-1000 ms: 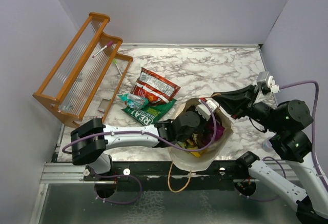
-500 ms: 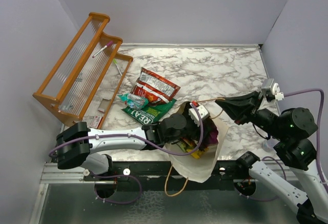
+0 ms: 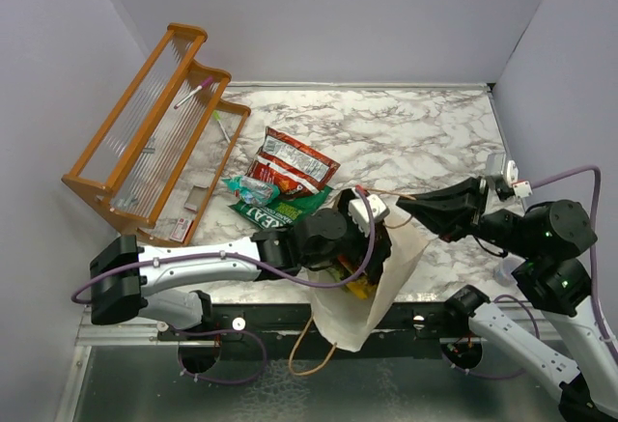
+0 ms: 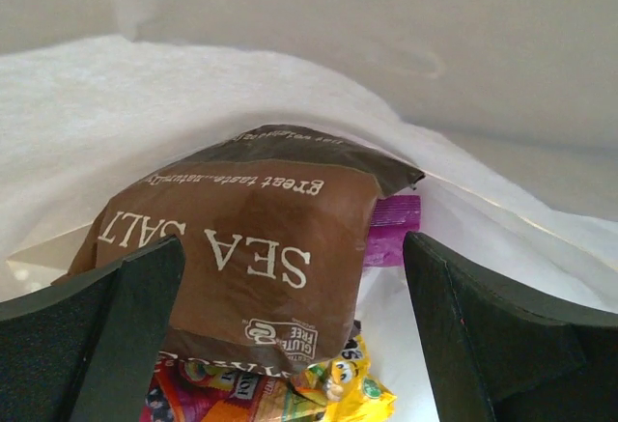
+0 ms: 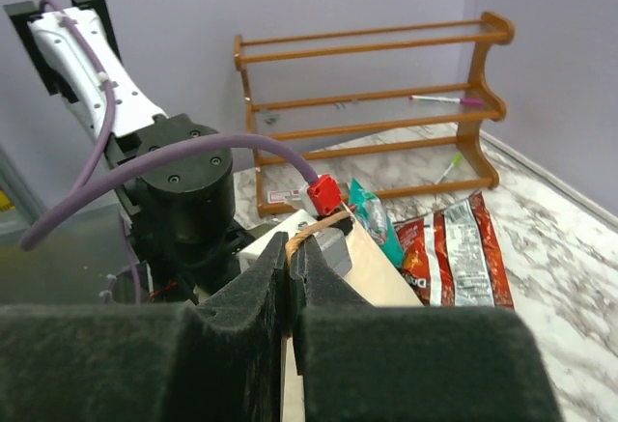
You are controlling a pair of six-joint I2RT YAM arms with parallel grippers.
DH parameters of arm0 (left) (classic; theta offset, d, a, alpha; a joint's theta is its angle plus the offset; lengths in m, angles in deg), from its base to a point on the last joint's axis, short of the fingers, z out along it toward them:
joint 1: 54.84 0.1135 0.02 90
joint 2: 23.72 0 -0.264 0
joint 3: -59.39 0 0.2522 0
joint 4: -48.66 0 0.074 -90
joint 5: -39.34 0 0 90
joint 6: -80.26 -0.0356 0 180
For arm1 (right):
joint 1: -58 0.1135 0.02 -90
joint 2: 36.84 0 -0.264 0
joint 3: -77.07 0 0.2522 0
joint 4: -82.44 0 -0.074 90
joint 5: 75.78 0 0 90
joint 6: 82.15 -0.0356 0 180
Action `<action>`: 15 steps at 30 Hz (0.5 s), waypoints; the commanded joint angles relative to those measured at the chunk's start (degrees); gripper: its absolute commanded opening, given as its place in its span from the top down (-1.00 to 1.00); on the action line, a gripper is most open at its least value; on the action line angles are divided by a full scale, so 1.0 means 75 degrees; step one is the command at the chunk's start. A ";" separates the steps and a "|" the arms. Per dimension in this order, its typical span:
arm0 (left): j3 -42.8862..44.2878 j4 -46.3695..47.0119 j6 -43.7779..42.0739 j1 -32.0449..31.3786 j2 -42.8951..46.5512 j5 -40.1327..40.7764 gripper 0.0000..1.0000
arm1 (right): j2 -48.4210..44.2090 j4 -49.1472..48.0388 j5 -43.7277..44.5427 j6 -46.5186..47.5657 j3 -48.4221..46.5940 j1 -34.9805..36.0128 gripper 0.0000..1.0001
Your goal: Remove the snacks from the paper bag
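Observation:
The paper bag (image 3: 391, 282) leans at the table's near edge with its mouth facing left. My left gripper (image 4: 290, 248) is inside it, open, its dark fingers (image 4: 106, 335) on either side of a brown "SEA SALT" packet (image 4: 241, 248) without closing on it. Under that lie a magenta-purple packet (image 4: 393, 229), a yellow one (image 4: 357, 395) and an orange-red one (image 4: 217, 398). My right gripper (image 5: 292, 260) is shut on the bag's brown cord handle (image 5: 326, 223) and holds it up. A red packet (image 3: 294, 163), a green bag (image 3: 278, 213) and a small teal packet (image 3: 249, 188) lie on the marble.
An orange wooden rack (image 3: 145, 132) stands at the back left with a pink marker (image 3: 193, 92) on it. The second cord handle (image 3: 311, 345) hangs over the near table edge. Purple walls close in the left, back and right.
My left gripper has gone from shut to wide open inside the bag. The bag has tipped and stretched toward the near edge, and the right gripper has shifted slightly with the handle.

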 commanded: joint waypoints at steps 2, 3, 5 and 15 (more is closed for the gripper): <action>0.0566 0.0206 0.0693 0.0130 0.0773 -0.0159 -0.99 | 0.0045 -0.0621 -0.0564 -0.0009 -0.0270 -0.0004 0.96; 0.0680 -0.0037 0.1051 0.0128 0.0789 0.0119 -0.97 | 0.0010 -0.0533 -0.0172 -0.0014 -0.0283 -0.0004 0.96; 0.0851 -0.0602 0.1880 0.0131 0.0792 0.0695 -0.74 | -0.0136 -0.0405 0.0930 -0.0185 -0.0252 -0.0010 0.95; -0.1294 0.3354 0.1354 0.0190 0.0919 -0.2274 -0.95 | -0.0150 -0.0644 0.2098 -0.0517 -0.0326 -0.0004 0.96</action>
